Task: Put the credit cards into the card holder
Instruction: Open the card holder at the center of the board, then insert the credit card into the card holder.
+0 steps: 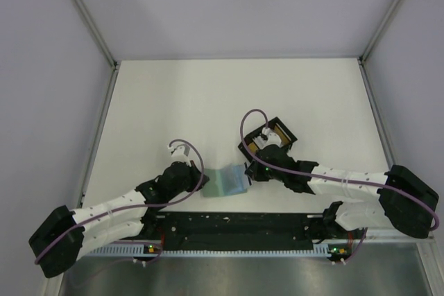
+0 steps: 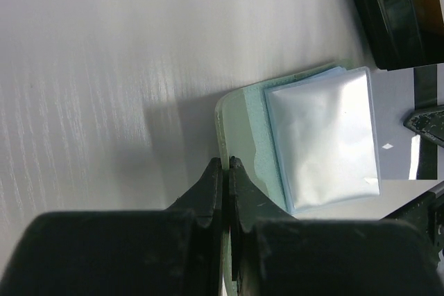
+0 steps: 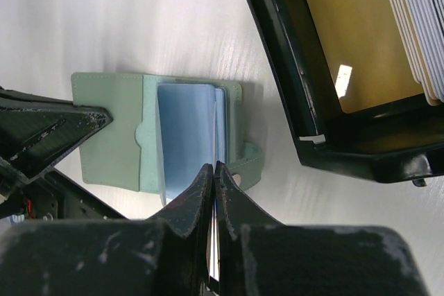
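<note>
Pinching card holder [image 2: 253, 119] edge — left tool [image 2: 225, 166]

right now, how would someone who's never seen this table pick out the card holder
On the white table, look near the front edge, between the left hand and the right hand. The card holder lies open there, left of the black box. It is the only sage-green thing, with a pale blue slotted inside, whereas the box is rigid and black.
</note>
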Motion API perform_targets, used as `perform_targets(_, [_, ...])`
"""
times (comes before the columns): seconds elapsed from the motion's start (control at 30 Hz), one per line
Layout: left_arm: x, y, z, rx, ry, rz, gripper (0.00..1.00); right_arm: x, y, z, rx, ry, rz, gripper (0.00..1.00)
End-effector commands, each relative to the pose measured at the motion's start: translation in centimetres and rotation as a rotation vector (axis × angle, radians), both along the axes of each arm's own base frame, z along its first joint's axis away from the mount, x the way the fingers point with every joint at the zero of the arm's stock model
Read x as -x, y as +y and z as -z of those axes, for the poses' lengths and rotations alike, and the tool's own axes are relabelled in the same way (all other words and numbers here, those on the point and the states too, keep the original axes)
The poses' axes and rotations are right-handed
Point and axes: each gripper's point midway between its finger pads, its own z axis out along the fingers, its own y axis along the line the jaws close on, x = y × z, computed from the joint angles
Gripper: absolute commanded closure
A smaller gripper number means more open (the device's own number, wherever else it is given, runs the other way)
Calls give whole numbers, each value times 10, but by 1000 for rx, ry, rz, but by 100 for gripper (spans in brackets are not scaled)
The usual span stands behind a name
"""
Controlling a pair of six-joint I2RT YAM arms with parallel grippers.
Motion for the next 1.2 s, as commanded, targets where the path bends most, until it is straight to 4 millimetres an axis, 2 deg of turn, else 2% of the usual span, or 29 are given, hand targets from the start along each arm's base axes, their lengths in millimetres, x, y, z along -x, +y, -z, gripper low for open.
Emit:
perform_targets(0.0, [-5, 1, -4, -18, -22, -11, 100, -8, -2, -7, -7, -34, 26, 100])
perform_targets(0.17, [-6, 3, -2, -26, -21, -15, 100, -9, -6, 1, 28, -25, 29, 100])
perform_targets(0.57, [-5, 0, 0, -23, -14, -9, 100, -9, 3, 13, 29, 1, 13, 100])
perform_targets(0.83, [-7, -1, -1, -21, -15, -7, 100, -6, 21, -6, -79, -4, -30, 100])
perform_targets(1.17, [-8, 0, 0, -28, -16, -15, 100, -4, 29, -24, -139, -27, -60, 100])
